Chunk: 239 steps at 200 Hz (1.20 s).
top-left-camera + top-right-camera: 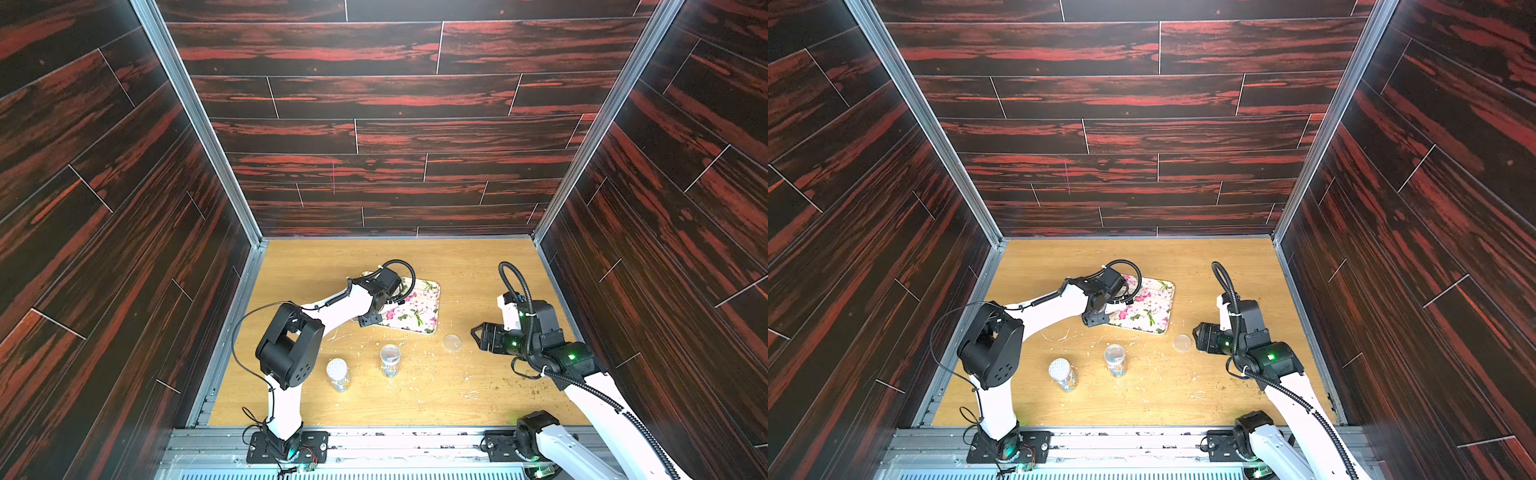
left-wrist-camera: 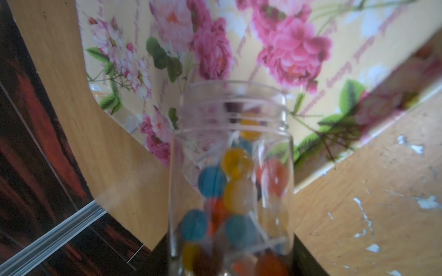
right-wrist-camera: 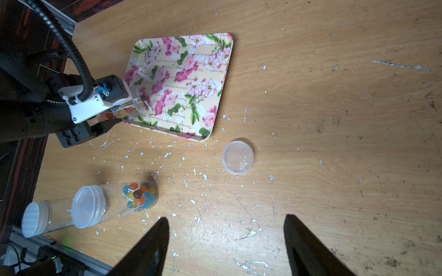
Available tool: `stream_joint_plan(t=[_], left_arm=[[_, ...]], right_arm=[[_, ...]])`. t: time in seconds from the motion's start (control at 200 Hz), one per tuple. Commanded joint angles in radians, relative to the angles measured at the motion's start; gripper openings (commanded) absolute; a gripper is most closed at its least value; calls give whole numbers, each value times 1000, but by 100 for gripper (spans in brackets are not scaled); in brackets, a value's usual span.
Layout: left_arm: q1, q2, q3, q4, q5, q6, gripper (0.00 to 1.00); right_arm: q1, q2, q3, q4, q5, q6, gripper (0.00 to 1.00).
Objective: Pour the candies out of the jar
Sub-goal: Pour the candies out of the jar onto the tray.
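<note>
The left gripper (image 3: 118, 114) has its jaws clamped on a clear plastic jar (image 2: 230, 143) of round coloured candies (image 2: 212, 181) above a rectangular floral tray (image 2: 263, 35). The right gripper (image 3: 226, 217) has its jaws wide and empty.

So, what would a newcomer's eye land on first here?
The pink flowered tray, mid-table, with nothing poured on it. Next, the open clear jar of bright candies held in the left gripper, tipped with its mouth over the tray's edge. A loose clear lid lies on the table beside the tray.
</note>
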Motion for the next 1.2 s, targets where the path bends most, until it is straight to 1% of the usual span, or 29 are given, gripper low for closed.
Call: stream_joint_plan(t=[0.0, 0.306, 0.471, 0.611, 0.932, 1.042, 1.192], left_arm=[[-6, -5, 38, -36, -67, 49, 44], [-17, -8, 51, -38, -132, 115, 44], [-22, -16, 51, -31, -148, 134, 44], [-34, -13, 52, -29, -185, 184, 44], [-54, -12, 102, -44, -237, 254, 45], [-56, -24, 125, -58, -224, 254, 45], [-61, -9, 78, -47, -234, 272, 45]], right_arm=[[-4, -12, -14, -3, -11, 15, 78], [-4, -29, -24, -3, -6, 24, 78], [-3, -27, -27, 0, -10, 25, 78], [-4, -28, -30, 2, -11, 25, 78], [-4, -29, -30, 2, -11, 25, 78], [-4, -29, -32, 3, -7, 26, 78], [-4, -28, -35, 6, -8, 29, 78]])
